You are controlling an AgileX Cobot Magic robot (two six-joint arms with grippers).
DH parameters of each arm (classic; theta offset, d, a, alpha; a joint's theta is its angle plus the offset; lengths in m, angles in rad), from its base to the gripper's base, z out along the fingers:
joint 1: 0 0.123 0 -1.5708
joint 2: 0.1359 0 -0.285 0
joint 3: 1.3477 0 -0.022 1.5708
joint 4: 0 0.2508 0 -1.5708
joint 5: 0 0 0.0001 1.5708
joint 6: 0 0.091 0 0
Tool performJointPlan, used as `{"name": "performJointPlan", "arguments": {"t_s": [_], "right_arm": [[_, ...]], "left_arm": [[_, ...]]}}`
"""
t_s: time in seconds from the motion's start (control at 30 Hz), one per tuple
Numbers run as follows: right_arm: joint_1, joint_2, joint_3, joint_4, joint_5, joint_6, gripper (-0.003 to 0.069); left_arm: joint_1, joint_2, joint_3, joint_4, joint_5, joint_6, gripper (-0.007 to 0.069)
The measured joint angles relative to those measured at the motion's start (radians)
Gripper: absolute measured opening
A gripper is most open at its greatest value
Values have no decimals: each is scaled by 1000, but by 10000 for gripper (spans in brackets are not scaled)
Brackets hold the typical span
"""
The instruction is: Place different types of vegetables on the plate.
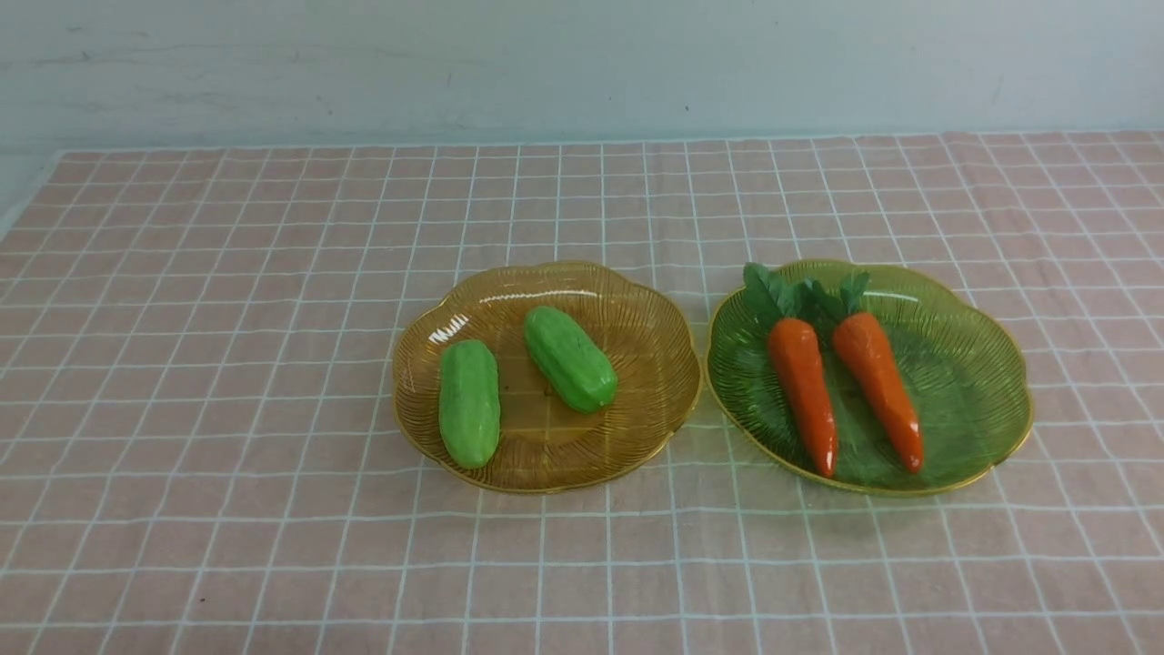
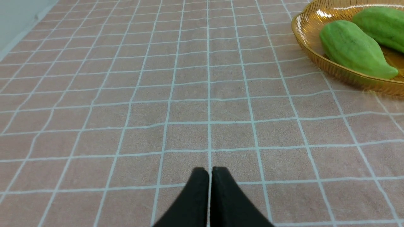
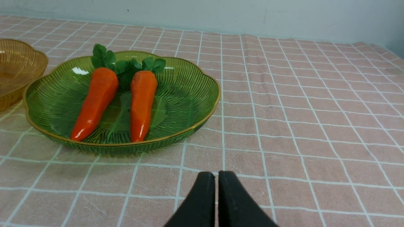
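Note:
Two light-green gourds [image 1: 469,403] [image 1: 569,358] lie in an amber plate [image 1: 637,400] at the table's middle. Beside it on the right, a green plate [image 1: 973,382] holds two orange carrots [image 1: 803,389] [image 1: 878,385] with leafy tops pointing away from me. Neither arm shows in the front view. In the left wrist view my left gripper [image 2: 210,170] is shut and empty over bare cloth, apart from the amber plate [image 2: 304,41] and its gourds [image 2: 353,49]. In the right wrist view my right gripper [image 3: 216,174] is shut and empty, short of the green plate [image 3: 195,94] with both carrots [image 3: 94,101] [image 3: 142,96].
A pink checked cloth [image 1: 227,318] covers the table, which ends at a pale wall [image 1: 582,64] at the back. The cloth's left edge [image 1: 27,200] shows at the far left.

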Motion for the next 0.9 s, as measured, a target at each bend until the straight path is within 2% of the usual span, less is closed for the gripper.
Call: {"name": "performJointPlan", "arguments": {"t_s": [0.9], "right_arm": [[0,0,0,0,0,0,13]], "left_arm": [[0,0,0,1,0,0,-3]]}}
